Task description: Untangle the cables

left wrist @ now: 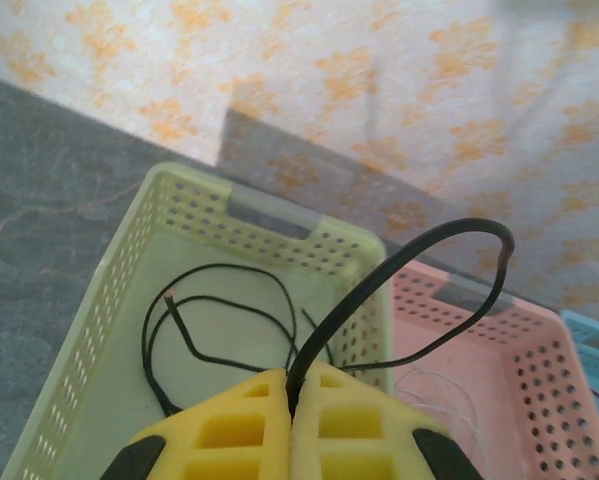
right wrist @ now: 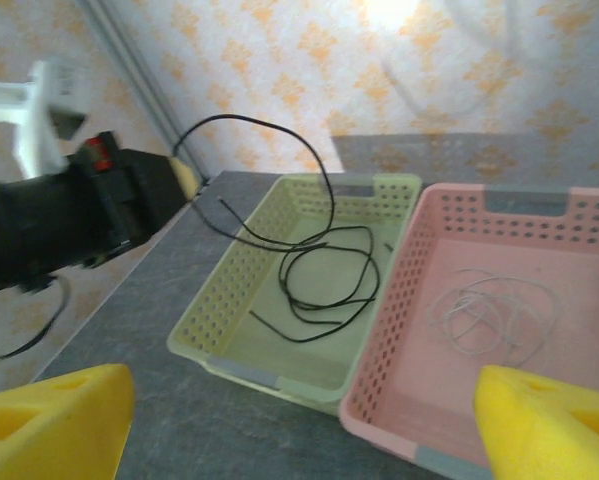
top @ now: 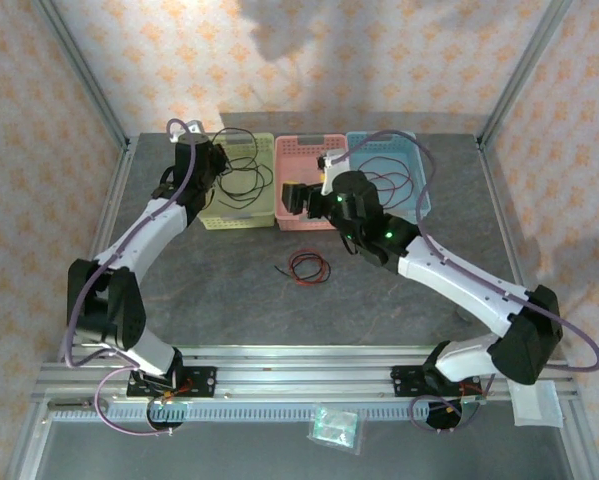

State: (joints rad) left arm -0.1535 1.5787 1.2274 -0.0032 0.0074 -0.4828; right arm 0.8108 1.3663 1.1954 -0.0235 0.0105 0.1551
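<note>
Firmly, the left gripper (left wrist: 291, 385) pinches a thin black cable (left wrist: 419, 240) arching toward 1 o'clock over the pale green perforated plastic basket (left wrist: 279, 215). The right gripper (right wrist: 301, 420) stands spread wide before the pink perforated basket (right wrist: 524, 200) of pale wire loops (right wrist: 489, 310); a red, perhaps partly black, coil (top: 307, 267) lies on the grey table (top: 229, 300) at that basket's 6 o'clock

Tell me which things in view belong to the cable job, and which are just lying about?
Job: black cable in the shut left gripper; black cables in green basket; pale cables in pink basket; red-and-black loop on the table.
Lying about: plastic bag; white sheet.
</note>
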